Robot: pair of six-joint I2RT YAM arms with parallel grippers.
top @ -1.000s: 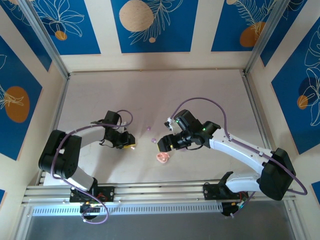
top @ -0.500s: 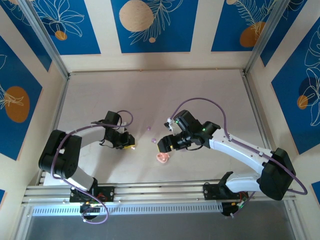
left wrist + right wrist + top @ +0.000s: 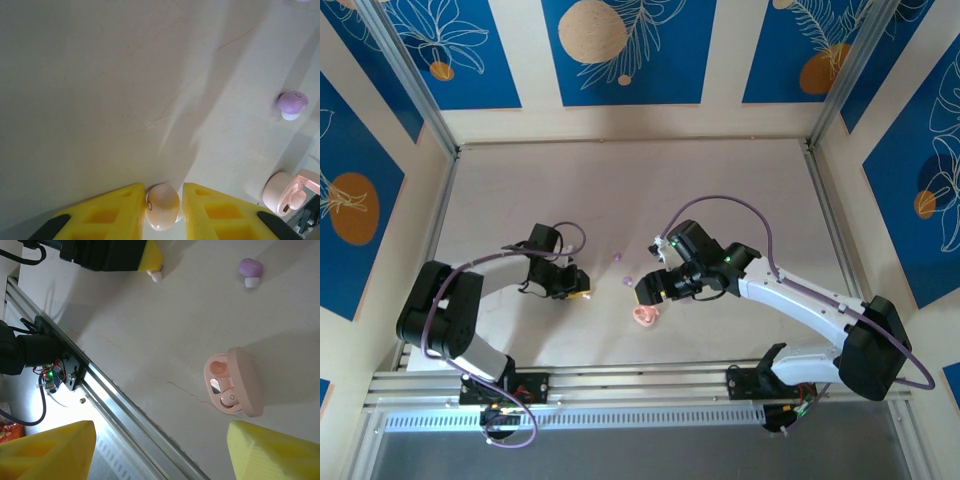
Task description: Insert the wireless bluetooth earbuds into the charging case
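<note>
The left gripper was closed on a pale pink earbud. Its two yellow fingers pressed the bud from both sides, low over the table. The right gripper was spread open and held nothing. It hung above the open pink charging case, which stood upright on its base well apart from the held bud. One purple earbud lay loose between them, and another lay a little farther back.

The bud is small, round and smooth, and only the fingertips held it. It could therefore slip out or turn during the carry, and then it would not meet its pocket in the right position. The case was not fixed and looked light, so a push from above could shift or tip it. The left arm could also knock the loose purple bud on the way.

The table was a pale matt board with thin hairline cracks. An aluminium rail ran along the near edge, and cream walls with blue flower panels stood around it
</note>
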